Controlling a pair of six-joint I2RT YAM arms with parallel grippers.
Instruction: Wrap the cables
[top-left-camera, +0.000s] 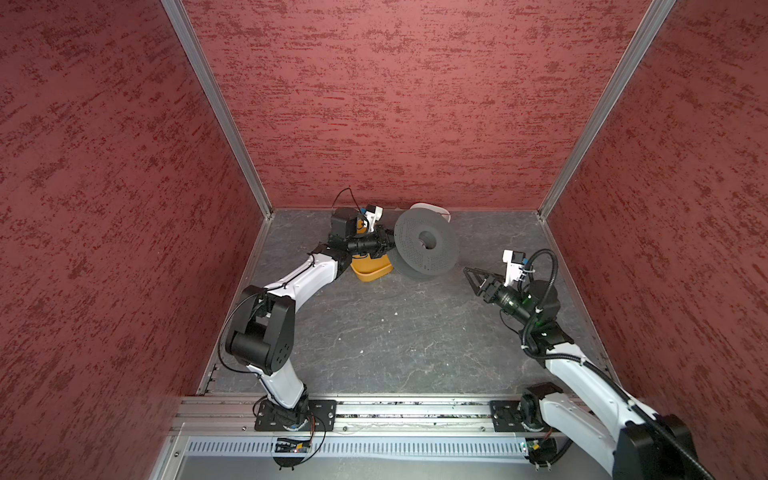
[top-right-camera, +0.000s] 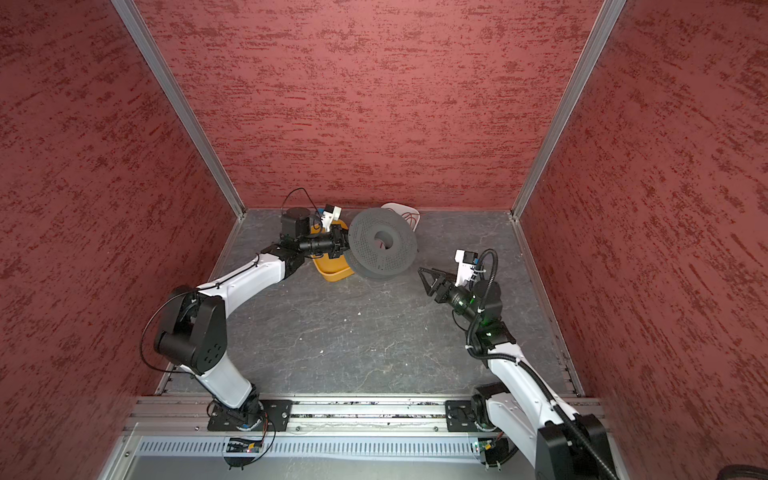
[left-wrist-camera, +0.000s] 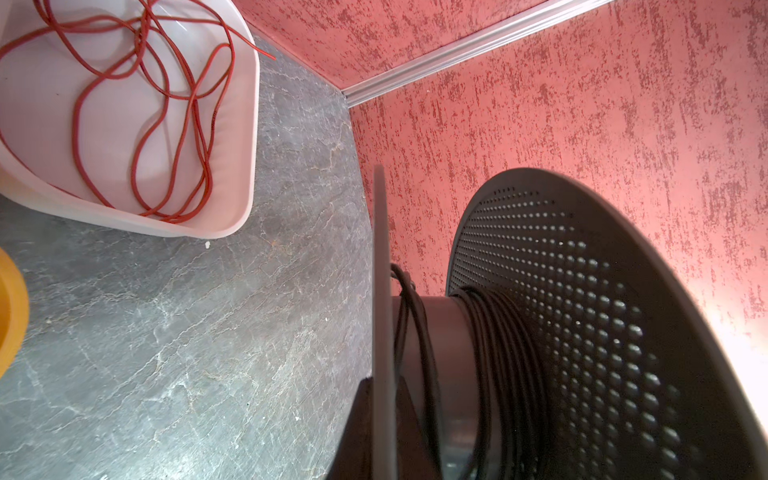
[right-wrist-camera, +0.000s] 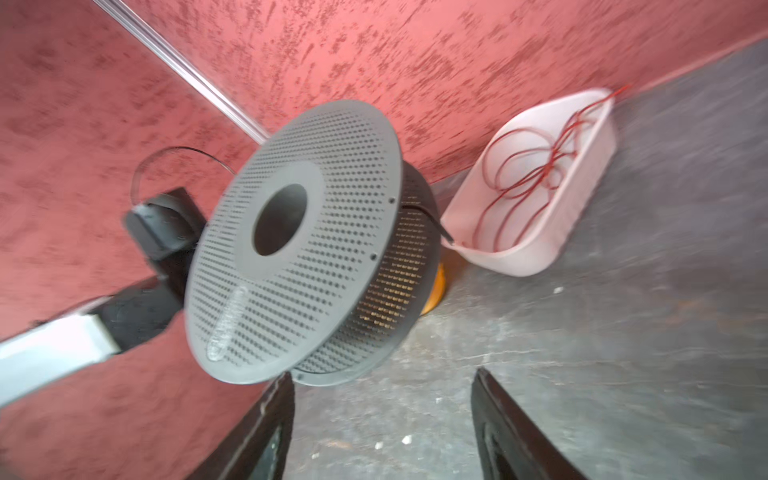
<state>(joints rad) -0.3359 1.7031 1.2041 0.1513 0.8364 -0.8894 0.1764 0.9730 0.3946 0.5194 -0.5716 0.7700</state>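
Grey bench (top-left-camera: 395, 332): left hand (top-left-camera: 388, 245) clamps the spool (top-left-camera: 436, 262) by its flange; right hand (top-left-camera: 473, 277) gapes empty. The black cable (left-wrist-camera: 494, 353) looks limp and light; pinch its loose end (right-wrist-camera: 434, 222).

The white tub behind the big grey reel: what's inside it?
A loose tangle of red wire lies in the white tub, one end poking over the rim. Nothing else shows, though in a top view the grey reel covers part of it.

Both top views look steeply down from above the near edge. The left wrist camera sits tight against the grey perforated plastic spool (left-wrist-camera: 582, 332); the right wrist camera faces it from farther right. Both wrist views share the white plastic tray (left-wrist-camera: 248, 137).
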